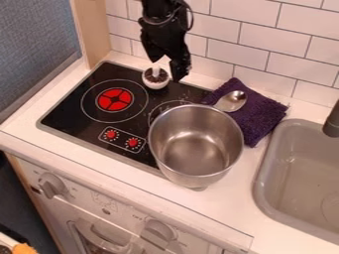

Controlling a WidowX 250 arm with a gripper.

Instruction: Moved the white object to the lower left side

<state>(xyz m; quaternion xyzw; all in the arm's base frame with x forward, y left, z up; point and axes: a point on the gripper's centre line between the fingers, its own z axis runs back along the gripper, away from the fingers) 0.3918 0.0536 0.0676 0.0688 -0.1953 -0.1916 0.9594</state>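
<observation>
Farthest left, you had an orange thing (25,249) low down, in front of and beneath the hob (69,109). Next came a dial (50,184) on the oven front (96,203), below the hob's front edge. On the hob's left part you had a red burner mark (115,99), with two red knobs (111,134) nearer its front edge. The white object (156,85), a small round cup with dark contents and a pale upright piece, sat at the hob's back edge. Your claw (166,70) hung over that same edge, its two fingers spread, right by the white object; whether they touched it, you could not tell. Then you had the steel pot (173,161), over the hob's right front part and reaching past it. To the hob's right, a spoon (232,100) lay with its bowl on a purple cloth (257,124), and farther right of the hob were the sink (259,183) and the dark faucet (332,124)
</observation>
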